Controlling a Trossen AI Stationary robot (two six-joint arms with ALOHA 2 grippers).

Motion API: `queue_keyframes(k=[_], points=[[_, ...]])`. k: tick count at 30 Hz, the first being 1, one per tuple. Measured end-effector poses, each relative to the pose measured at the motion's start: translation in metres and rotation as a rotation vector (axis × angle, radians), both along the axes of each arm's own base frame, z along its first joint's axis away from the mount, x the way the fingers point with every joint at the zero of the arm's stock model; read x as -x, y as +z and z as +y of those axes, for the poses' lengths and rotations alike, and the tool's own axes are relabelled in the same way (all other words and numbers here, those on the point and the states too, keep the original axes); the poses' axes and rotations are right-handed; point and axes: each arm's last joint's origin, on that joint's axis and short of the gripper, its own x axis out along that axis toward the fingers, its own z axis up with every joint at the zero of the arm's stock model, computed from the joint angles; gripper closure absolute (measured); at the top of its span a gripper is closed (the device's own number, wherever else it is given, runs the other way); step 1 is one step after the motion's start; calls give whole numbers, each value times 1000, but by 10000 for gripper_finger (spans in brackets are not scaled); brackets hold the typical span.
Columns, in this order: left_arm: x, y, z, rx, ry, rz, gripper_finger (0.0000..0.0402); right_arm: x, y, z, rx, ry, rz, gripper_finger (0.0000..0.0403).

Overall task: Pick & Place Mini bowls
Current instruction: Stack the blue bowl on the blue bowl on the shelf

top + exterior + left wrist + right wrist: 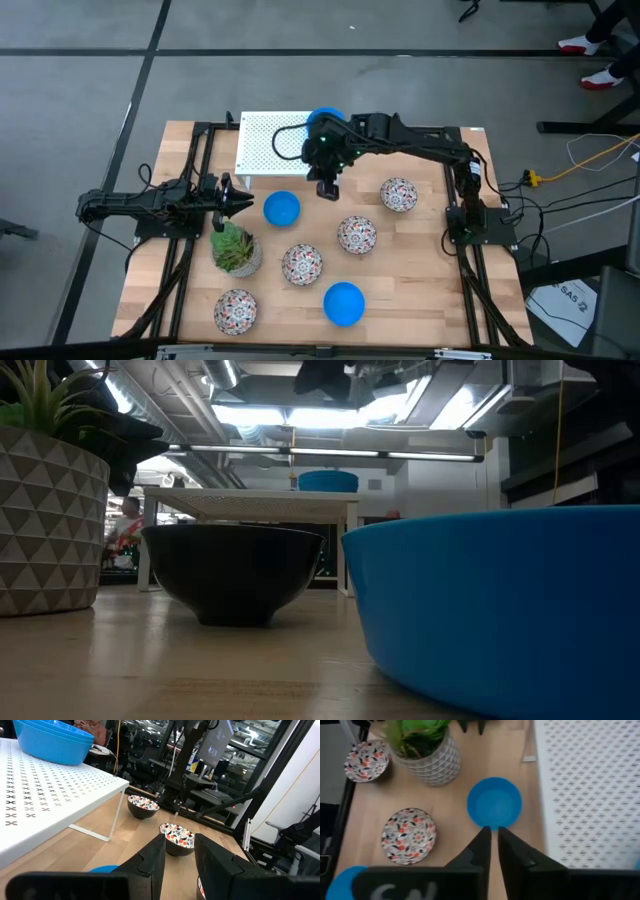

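Mini bowls stand on their bases on the wooden table: blue ones (282, 208) (343, 303) and white floral ones (398, 194) (357, 235) (301, 264) (235, 310). Another blue bowl (327, 120) sits on the white perforated rack (268, 148). My right gripper (327, 190) hangs above the table just in front of the rack, right of the nearest blue bowl (495, 802). A narrow gap shows between its fingertips (493, 837), and nothing is in it. My left gripper (226, 200) waits at the left, level and open (179, 855), holding nothing.
A green succulent in a patterned pot (237, 250) stands near the left gripper, next to the blue bowl. The rack stands on thin legs (114, 822) at the table's far side. Bare wood lies along the table's right near part (440, 290).
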Motion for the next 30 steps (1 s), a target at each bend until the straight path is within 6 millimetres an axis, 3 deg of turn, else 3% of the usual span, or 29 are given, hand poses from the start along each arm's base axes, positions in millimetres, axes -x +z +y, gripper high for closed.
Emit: queue_keyframes(k=[14,19,30], points=[[0,0,0,0,0,0,302,-2,-4,28,-130,-78,53,202],[0,0,0,0,0,0,302,-11,-12,41,-235,-173,78,184],[0,0,0,0,1,0,302,-46,-55,84,-451,-394,190,183]])
